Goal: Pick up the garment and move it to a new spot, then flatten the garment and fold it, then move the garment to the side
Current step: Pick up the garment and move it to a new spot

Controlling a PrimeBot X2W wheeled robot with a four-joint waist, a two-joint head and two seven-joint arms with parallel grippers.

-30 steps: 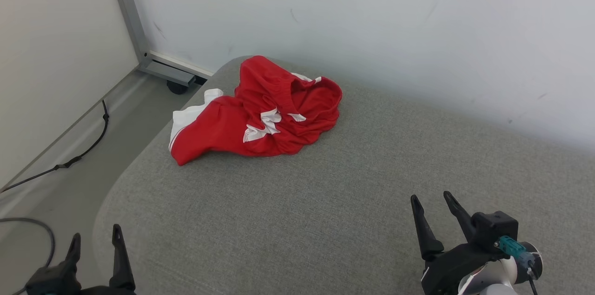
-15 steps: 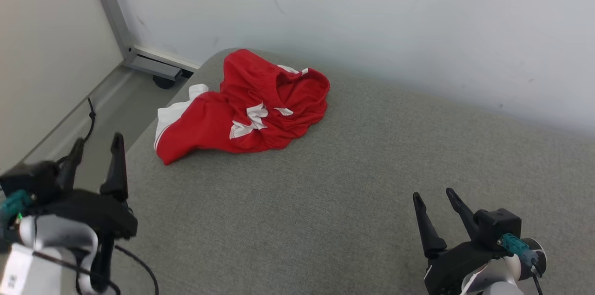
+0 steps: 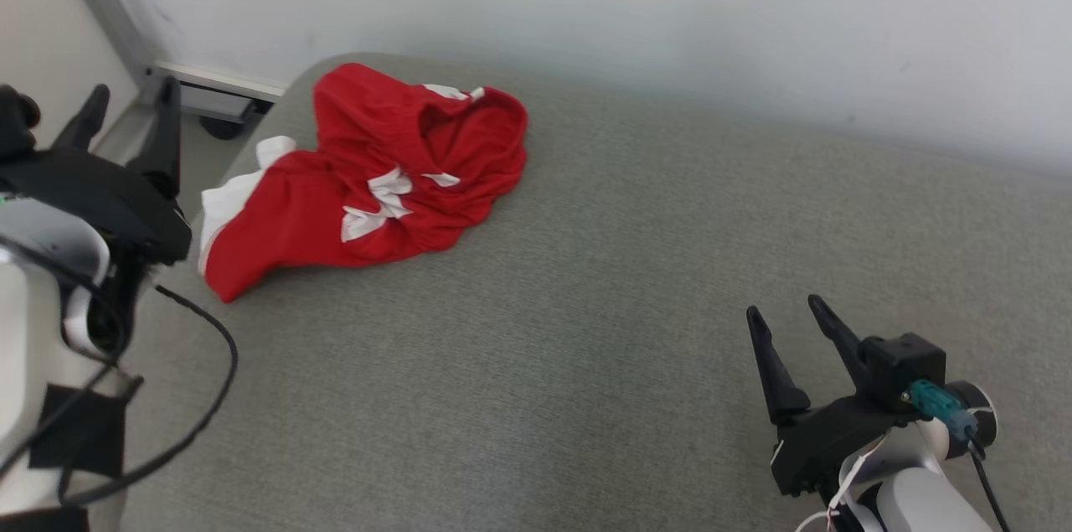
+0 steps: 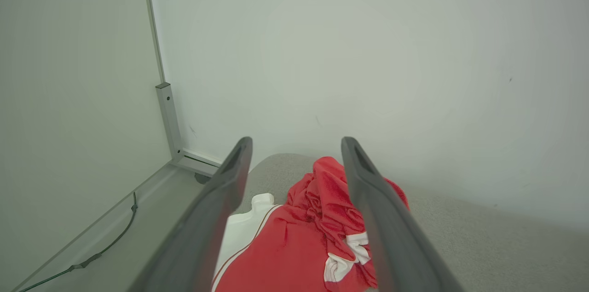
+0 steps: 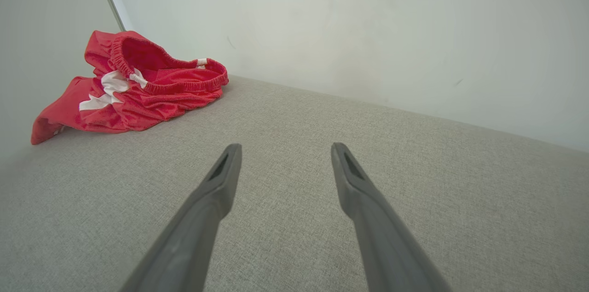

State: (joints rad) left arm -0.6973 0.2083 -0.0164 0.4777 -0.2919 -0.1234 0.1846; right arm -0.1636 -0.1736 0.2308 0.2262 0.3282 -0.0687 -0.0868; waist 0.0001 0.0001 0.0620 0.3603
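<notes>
Left gripper (image 3: 134,96) high at the left, fingers spread wide, right gripper (image 3: 785,310) low at the right, fingers spread wide, both empty

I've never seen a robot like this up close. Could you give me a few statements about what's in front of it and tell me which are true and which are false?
1. The red garment lies crumpled at the far left of the grey padded surface. True.
2. The left gripper is gripping the garment. False: it is open and hangs clear of the cloth.
3. The right gripper is open and empty. True.
4. The garment is plain red all over. False: it has white patches.
</notes>
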